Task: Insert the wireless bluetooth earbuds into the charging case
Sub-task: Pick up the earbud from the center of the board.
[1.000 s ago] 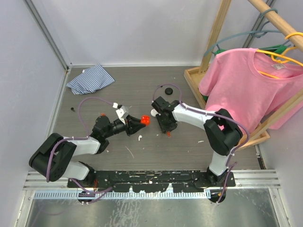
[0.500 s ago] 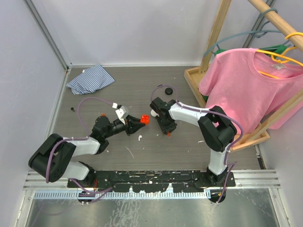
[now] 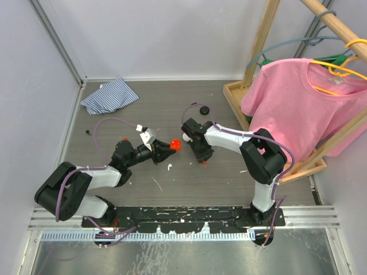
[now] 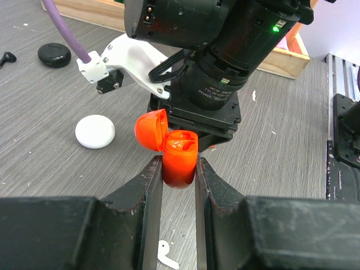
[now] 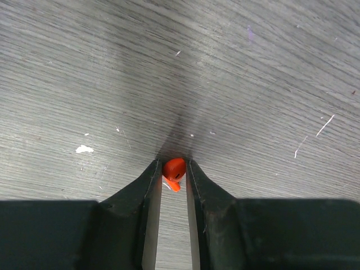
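Bright, even light; soft shadows.

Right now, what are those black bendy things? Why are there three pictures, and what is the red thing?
Those are a robot's left arm and right arm, bolted to a table. Each ends in a two-finger pincher called a gripper. One picture looks down from above. The other two come from little cameras on the wrists, so you see the fingers up close. The left gripper pinches a small red case with its lid flipped open. The right gripper is down at the table, closed on a tiny red earbud. Also on the table are a white round case, a black round case, a white earbud and a striped cloth. A pink shirt hangs at the right.
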`<state>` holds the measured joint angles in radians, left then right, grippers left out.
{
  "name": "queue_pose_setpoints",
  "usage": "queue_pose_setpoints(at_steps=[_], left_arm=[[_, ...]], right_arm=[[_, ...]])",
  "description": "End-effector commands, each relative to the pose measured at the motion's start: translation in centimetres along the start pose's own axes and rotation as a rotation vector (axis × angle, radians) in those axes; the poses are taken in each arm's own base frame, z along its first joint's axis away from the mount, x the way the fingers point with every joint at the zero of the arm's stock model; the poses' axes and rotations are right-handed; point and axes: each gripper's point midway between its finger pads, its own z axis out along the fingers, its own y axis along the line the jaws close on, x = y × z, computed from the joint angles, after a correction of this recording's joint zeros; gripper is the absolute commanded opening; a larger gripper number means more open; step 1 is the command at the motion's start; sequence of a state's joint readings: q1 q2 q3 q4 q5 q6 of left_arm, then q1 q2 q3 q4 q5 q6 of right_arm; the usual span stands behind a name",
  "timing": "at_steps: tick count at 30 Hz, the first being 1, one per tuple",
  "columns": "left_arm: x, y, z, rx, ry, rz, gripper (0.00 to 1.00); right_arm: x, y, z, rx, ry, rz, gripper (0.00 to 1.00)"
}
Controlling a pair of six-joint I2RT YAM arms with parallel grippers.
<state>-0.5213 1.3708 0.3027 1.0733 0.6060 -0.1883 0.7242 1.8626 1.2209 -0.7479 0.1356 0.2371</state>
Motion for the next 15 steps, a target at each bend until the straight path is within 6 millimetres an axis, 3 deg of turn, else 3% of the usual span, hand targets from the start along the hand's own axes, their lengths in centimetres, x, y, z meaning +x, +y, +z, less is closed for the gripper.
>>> queue_pose_setpoints(at_steps=[1, 15], left_arm=[[-2.5, -0.1, 0.1, 0.012, -0.077, 0.078, 0.01], [-3.2, 0.1, -0.5, -0.031, -0.121, 0.093, 0.00]], right_arm=[[-0.5, -0.1, -0.3, -0.011, -0.058, 0.003, 0.23], [-5.3, 1.0, -6.8, -0.147, -0.414, 0.041, 0.18]])
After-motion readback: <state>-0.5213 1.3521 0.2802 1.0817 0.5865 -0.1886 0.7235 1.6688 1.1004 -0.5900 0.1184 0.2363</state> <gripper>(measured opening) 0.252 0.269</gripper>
